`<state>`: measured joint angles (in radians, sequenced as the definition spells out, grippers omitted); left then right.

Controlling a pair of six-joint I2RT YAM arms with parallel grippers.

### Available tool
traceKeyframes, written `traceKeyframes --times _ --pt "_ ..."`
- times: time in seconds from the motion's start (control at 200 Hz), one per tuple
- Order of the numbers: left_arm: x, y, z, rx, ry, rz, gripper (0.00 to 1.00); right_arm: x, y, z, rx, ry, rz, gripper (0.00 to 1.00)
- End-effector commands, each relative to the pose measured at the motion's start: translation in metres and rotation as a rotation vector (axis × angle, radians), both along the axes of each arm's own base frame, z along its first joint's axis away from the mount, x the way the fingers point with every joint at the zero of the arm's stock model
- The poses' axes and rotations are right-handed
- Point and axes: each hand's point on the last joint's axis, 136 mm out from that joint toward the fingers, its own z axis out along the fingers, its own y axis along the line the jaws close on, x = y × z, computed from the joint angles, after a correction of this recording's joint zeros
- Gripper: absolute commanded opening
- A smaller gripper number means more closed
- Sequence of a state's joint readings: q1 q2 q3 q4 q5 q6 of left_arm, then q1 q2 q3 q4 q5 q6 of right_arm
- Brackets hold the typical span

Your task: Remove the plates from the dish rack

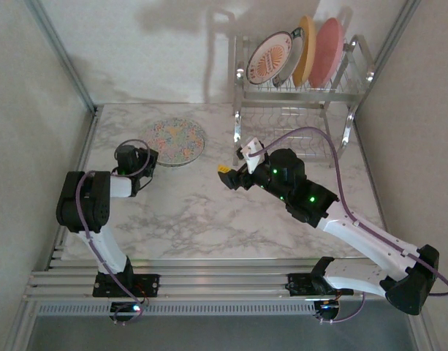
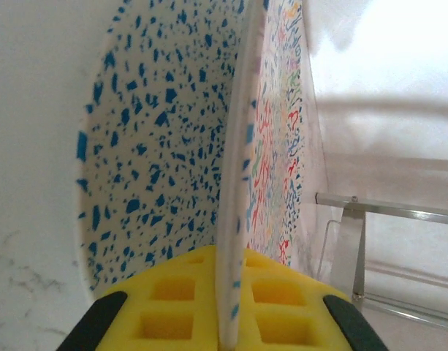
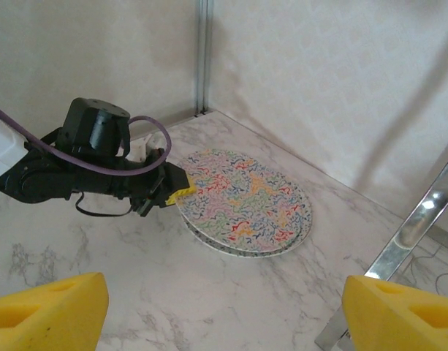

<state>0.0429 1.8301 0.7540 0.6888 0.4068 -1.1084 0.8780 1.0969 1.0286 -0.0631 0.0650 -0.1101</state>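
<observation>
While my left gripper (image 1: 149, 164) pinches the rim of the upper speckled plate (image 1: 176, 140) stacked on the counter (image 1: 209, 219), my right gripper (image 1: 235, 163) hangs spread. 4 plates (image 1: 327, 51) stand in the dish rack (image 1: 349, 117). Next, I judge, release left and reach right for the sunburst plate (image 1: 270, 58).

1. Counter (image 1: 209, 219): white marble with grey veining, walls on 3 sides.
2. Speckled plates (image 1: 176, 140): 2, stacked left of centre toward the far wall. The bottom one lies flat on the counter, the upper plate (image 3: 245, 194) slightly offset on it.
3. Dish rack (image 1: 289, 115): chrome wire, legs standing in the far right corner.
</observation>
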Motion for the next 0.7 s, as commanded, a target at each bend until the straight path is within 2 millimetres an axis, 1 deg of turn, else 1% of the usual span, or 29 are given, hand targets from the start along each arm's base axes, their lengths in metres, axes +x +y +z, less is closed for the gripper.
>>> traceKeyframes --times 0.0,0.065,0.155,0.37,0.435,0.516,0.696 --pt "0.0152 -0.0017 0.0225 0.01 -0.087 -0.033 0.04 0.0029 0.0014 0.0206 0.052 -0.027 -0.022 0.84" --pt "0.0149 -0.0006 0.0213 0.015 -0.078 -0.031 0.08 0.0042 0.0007 0.0203 0.052 -0.023 -0.03 0.84" --pt "0.0155 -0.0014 0.022 0.018 -0.071 -0.035 0.16 0.0046 0.0003 0.0207 0.055 -0.022 -0.036 0.85" --pt "0.0194 -0.0027 0.0234 0.041 -0.041 -0.055 0.27 0.0062 -0.0001 0.0222 0.059 -0.017 -0.046 0.85" --pt "0.0196 -0.0021 0.022 0.05 -0.022 -0.058 0.34 0.0068 -0.0007 0.0228 0.062 -0.015 -0.049 0.85" --pt "0.0196 -0.0019 0.0196 0.068 0.005 -0.069 0.46 0.0071 -0.0017 0.0245 0.065 -0.017 -0.056 0.85" --pt "0.0191 0.0 0.0159 0.108 0.074 -0.087 0.58 0.0073 -0.0027 0.0257 0.066 -0.016 -0.062 0.86"
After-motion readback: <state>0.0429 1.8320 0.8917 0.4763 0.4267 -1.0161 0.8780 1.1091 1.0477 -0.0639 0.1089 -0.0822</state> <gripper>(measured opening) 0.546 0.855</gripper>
